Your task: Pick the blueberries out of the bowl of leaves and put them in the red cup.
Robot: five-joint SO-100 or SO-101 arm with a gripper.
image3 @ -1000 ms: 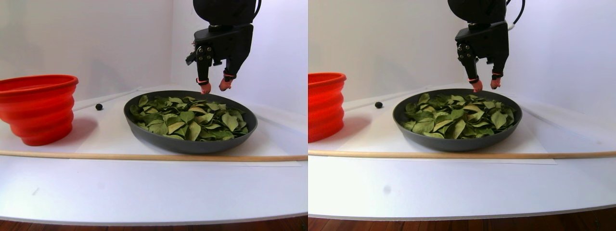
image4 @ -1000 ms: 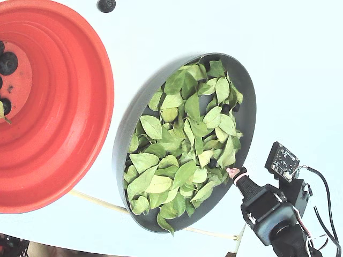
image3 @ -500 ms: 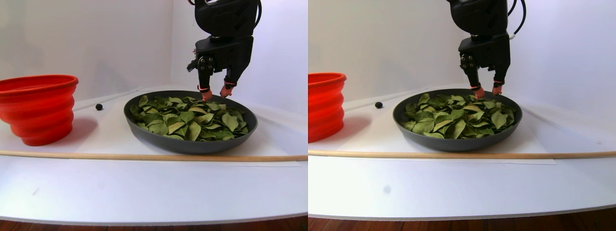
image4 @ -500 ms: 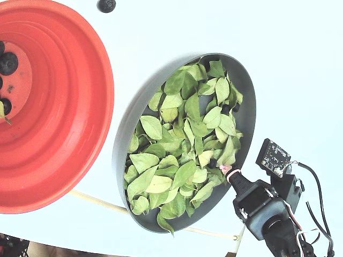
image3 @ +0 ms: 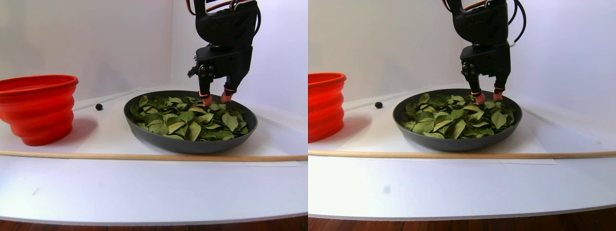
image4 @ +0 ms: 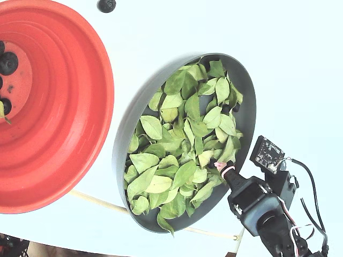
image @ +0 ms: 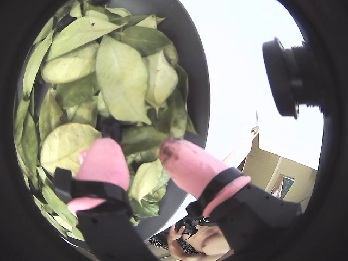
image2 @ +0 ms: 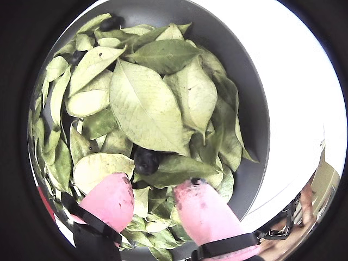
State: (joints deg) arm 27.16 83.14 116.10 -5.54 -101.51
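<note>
The dark grey bowl (image3: pixel 190 144) (image4: pixel 247 107) is full of green leaves (image3: pixel 192 118) (image2: pixel 147 103). My gripper (image3: pixel 214 99) (image2: pixel 155 201) is open, its pink fingertips (image: pixel 103 163) down on the leaves near the bowl's rim. One blueberry (image2: pixel 145 160) (image: pixel 110 128) lies half under leaves just ahead of the gap between the fingertips, not gripped. Two more dark berries (image2: pixel 111 23) peek out at the bowl's far side in a wrist view. The red cup (image3: pixel 38 108) (image4: pixel 64 107) stands apart from the bowl and holds a few blueberries (image4: pixel 8 63).
A loose blueberry (image3: pixel 99 107) (image4: pixel 106 5) lies on the white table between cup and bowl, toward the back. A thin wooden stick (image3: pixel 144 156) runs across the table in front of both vessels. A white wall stands close behind the arm.
The gripper has come down from above the bowl's rim until its fingertips reach the leaves. It stayed open. Nothing else moved.
</note>
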